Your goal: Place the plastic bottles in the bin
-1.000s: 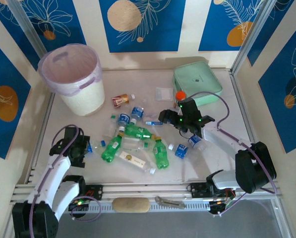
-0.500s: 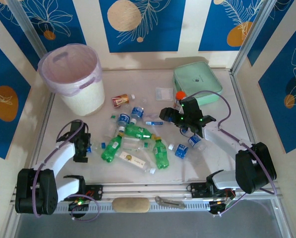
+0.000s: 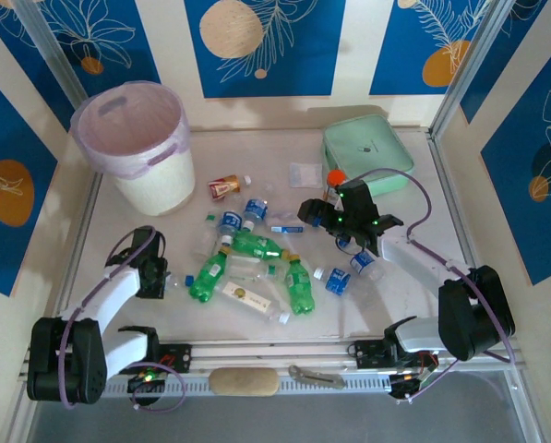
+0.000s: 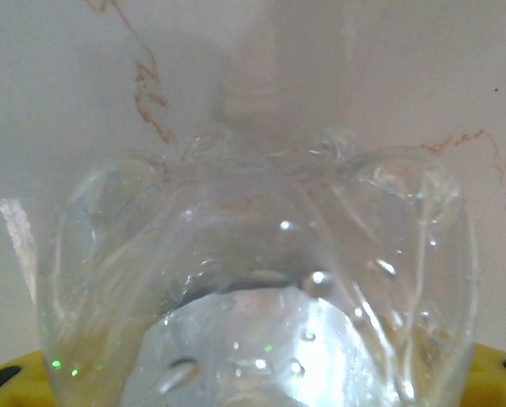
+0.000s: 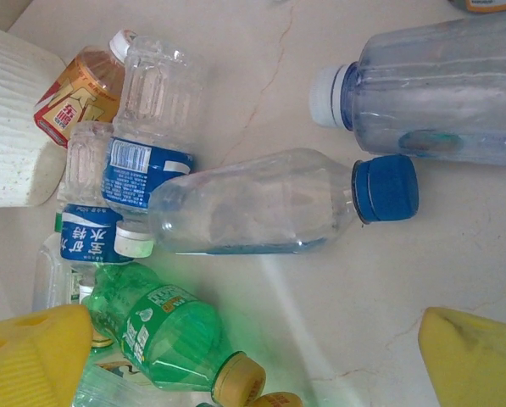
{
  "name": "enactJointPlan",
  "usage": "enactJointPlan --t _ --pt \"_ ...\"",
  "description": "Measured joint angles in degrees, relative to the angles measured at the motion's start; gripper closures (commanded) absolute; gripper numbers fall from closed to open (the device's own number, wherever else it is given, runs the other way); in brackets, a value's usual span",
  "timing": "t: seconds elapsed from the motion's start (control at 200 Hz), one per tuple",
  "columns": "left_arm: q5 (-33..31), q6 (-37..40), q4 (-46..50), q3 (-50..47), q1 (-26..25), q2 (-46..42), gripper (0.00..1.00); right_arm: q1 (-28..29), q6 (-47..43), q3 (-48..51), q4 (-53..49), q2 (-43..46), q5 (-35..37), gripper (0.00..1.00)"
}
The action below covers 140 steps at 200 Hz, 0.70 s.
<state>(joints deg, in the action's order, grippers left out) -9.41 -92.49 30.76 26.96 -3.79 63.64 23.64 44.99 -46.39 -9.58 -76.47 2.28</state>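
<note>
Left gripper [image 3: 158, 277] pinching a clear bottle [image 4: 253, 280] at the pile's left edge; right gripper [image 5: 257, 356] spread wide over jumbled bottles [image 5: 261, 203], orange-capped jar [image 3: 334, 176] and mint case [image 3: 367, 152] just beyond.

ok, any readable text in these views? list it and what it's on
"水" on the lower blue-label bottle, right wrist view; its other white characters are unclear.
Upper blue-label bottle: barcode and fine print, too small.
Red-brown labelled bottle: characters in a red box, blurred.
Green bottle: white label print, unreadable.
Mint-green case: small dark mark, too small.
</note>
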Motion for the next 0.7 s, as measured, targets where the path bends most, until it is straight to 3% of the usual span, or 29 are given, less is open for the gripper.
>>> enactJointPlan --t 0.195,0.34,0.43,0.7 --pt "-4.17 5.86 -6.01 1.2 -0.09 -3.56 0.57 0.0 -0.02 0.0 0.02 -0.04 -0.24 0.01" --pt "-5.27 14.32 -10.19 5.55 -0.22 -7.1 0.71 0.0 0.0 -0.02 0.04 -0.04 -0.39 0.01" --pt "-5.27 19.06 -12.41 7.96 -1.31 -8.41 0.72 0.02 0.17 -0.02 0.22 -0.04 -0.42 0.01" --pt "-5.88 29.83 -17.16 12.07 -15.3 -8.22 0.72 0.02 0.44 -0.11 1.2 -0.13 -1.05 0.01"
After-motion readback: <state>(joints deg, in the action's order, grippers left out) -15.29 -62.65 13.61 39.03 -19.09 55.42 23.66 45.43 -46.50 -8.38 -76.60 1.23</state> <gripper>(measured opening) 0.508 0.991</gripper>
